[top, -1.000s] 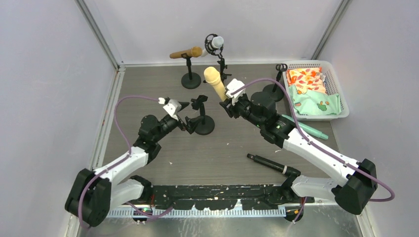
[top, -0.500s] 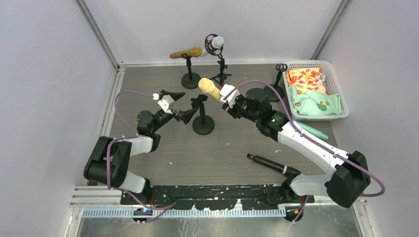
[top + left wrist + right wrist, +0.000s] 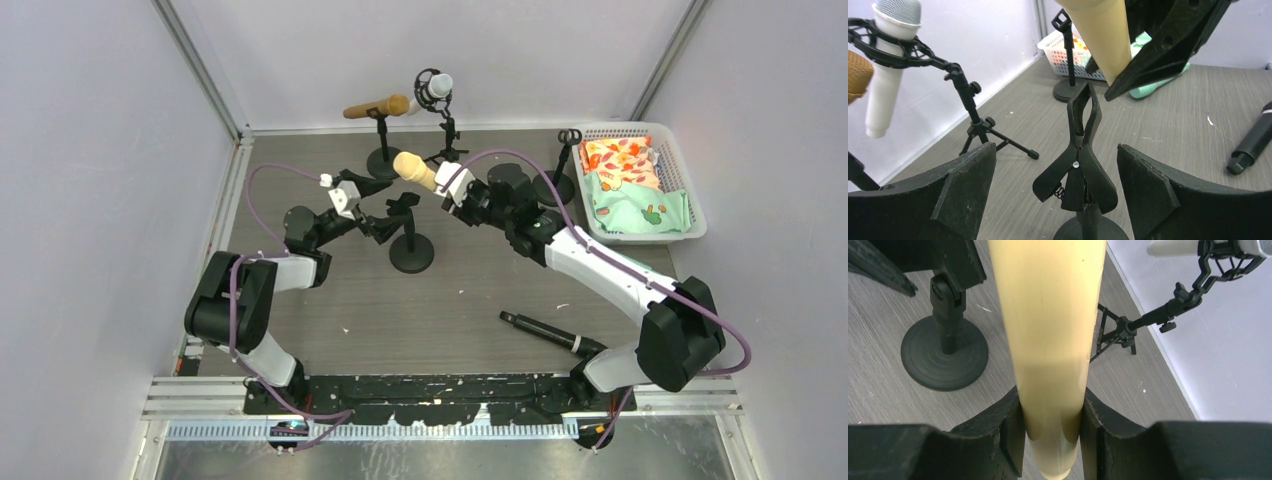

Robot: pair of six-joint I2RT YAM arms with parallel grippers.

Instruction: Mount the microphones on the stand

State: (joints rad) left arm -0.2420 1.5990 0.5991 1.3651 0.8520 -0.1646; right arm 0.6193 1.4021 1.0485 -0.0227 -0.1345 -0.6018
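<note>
Cream-yellow microphone, smooth, slim, round-headed

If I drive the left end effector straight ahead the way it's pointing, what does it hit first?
The black stand's spring clip, centred between the open left end effector's fingers; it would likely slide into the gap first. The cream-yellow microphone sits above that line, though depth is hard to judge.

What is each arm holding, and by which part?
The right end effector grips the cream-yellow microphone low on its handle, near the tail end. The left end effector holds nothing; it stands open around the stand clip.
</note>
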